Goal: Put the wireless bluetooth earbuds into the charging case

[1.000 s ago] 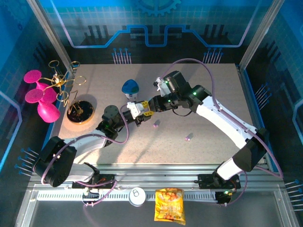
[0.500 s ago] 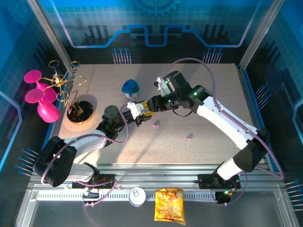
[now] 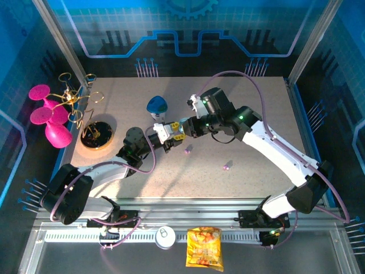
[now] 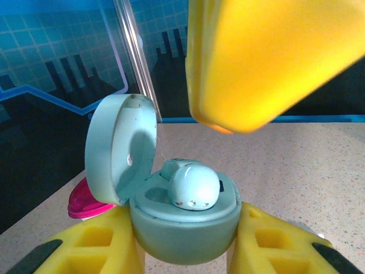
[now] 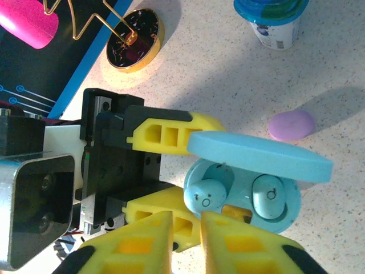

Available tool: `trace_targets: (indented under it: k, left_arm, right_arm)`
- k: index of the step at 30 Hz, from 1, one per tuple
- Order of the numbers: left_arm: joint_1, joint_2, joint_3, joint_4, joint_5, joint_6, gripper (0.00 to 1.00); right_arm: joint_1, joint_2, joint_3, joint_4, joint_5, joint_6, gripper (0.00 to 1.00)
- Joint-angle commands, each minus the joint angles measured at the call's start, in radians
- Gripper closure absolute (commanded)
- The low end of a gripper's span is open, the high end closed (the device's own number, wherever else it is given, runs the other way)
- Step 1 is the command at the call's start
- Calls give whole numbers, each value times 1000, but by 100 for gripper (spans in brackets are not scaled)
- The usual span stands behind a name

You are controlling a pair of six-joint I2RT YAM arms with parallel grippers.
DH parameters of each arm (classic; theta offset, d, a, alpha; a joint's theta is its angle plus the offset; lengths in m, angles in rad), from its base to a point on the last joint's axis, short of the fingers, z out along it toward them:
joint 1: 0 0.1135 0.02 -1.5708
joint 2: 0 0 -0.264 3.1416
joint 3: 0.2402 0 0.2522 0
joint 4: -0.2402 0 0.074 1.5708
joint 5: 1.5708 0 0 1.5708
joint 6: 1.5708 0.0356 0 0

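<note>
My left gripper point(image 3: 166, 138) point(image 4: 183, 242) is shut on the base of a light blue charging case point(image 4: 185, 231) point(image 5: 251, 197), whose lid point(image 4: 120, 148) point(image 5: 259, 155) stands open. One light blue earbud point(image 5: 268, 194) sits in its socket. A second light blue earbud point(image 4: 194, 185) point(image 5: 206, 195) rests tilted on the other socket, sticking up out of it. My right gripper point(image 3: 182, 129) point(image 5: 187, 231) hovers just short of that bud, its fingers point(image 5: 137, 245) a narrow gap apart with nothing between them. Two lilac-pink earbuds point(image 3: 187, 150) point(image 3: 226, 167) lie on the table; one lilac oval thing lies beyond the case.
A blue domed object on a white base point(image 3: 157, 106) point(image 5: 272, 17) stands behind the grippers. A gold wire stand on a black round base point(image 3: 98, 137) point(image 5: 134, 43) is at the left, with magenta domed shapes point(image 3: 48, 117) beyond the table edge. A magenta thing point(image 4: 85, 202) peeks from behind the lid.
The right arm has drawn back a little to the right, away from the case. The left arm and the case have stayed put.
</note>
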Motion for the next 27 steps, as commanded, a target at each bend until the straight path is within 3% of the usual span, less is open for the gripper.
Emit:
trace_targets:
  k: [1, 5, 27]
  left_arm:
    - [-9, 2, 24, 39, -3, -3, 78]
    - [-9, -5, 28, 26, -2, -6, 78]
    - [-11, -16, 30, 12, 20, -17, 78]
  right_arm:
    - [17, 7, -10, -31, -8, -14, 88]
    - [23, 13, -17, -23, -16, -11, 91]
    - [19, 70, 25, 23, 12, -13, 87]
